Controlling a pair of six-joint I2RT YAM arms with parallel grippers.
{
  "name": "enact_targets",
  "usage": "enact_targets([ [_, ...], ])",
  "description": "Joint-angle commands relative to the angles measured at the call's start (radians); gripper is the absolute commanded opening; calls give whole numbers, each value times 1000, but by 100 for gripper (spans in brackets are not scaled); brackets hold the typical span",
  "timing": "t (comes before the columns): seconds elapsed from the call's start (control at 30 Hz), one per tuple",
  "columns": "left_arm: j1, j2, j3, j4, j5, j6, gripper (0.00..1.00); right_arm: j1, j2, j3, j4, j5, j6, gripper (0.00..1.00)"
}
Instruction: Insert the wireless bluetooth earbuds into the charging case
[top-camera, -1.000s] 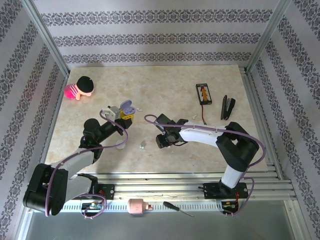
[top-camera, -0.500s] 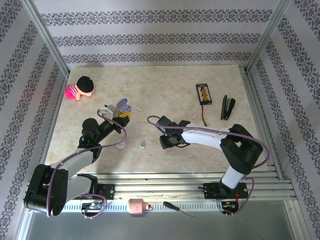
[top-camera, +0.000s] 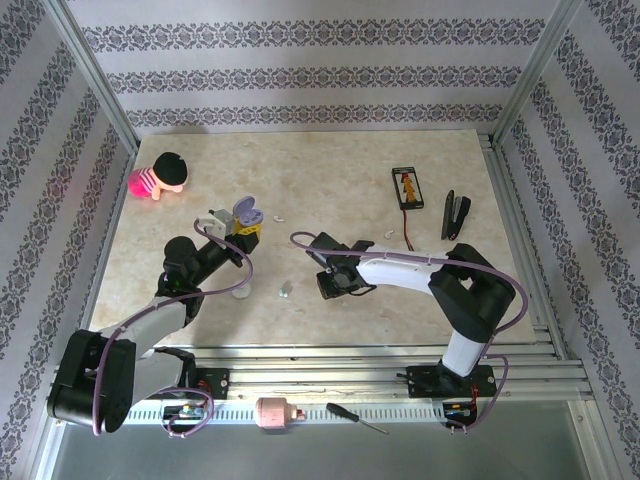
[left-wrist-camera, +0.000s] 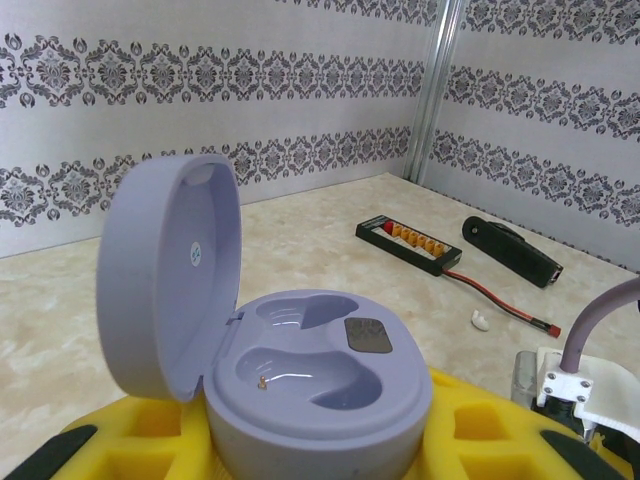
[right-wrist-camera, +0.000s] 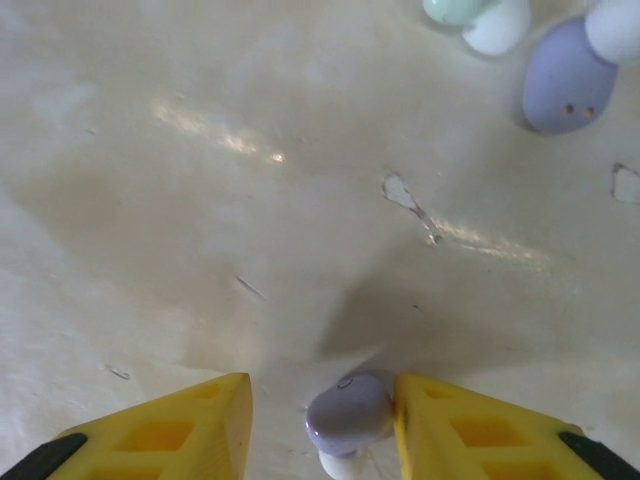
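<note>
Top view: the open charging case (top-camera: 246, 211) was clamped in the left end effector (top-camera: 238, 228) over the desk (top-camera: 330, 170). Left wrist: both wells were seen empty, so nothing was inserted yet. Right wrist: a lavender earbud (right-wrist-camera: 348, 413) lay between the fingers of the right end effector (right-wrist-camera: 322, 392), which were apart, not yet gripped; other earbuds (right-wrist-camera: 560, 75) lay further off.

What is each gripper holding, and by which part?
Left gripper: the open lavender charging case, clamped by its base, lid free. Right gripper: nothing gripped; a lavender earbud sits between its open jaws.
</note>
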Motion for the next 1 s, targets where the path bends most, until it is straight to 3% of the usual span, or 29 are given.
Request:
enact_targets([
  [0.0,14,-16,-13,1,-9,10,26,10,16,32,3,-9,-29,42],
  [0.23,21,2,-13,18,-36,9,26,14,-6,43,-15,27,-64,42],
  [0.5,61,3,-13,7,-98,-1,26,114,-6,91,-174,368,-21,44],
  [0.63,100,2,-11,2,-113,-6,26,174,38,136,-247,468,22,44],
  [0.97,130,-12,0,-5,-112,-9,26,238,189,257,-362,523,71,38],
])
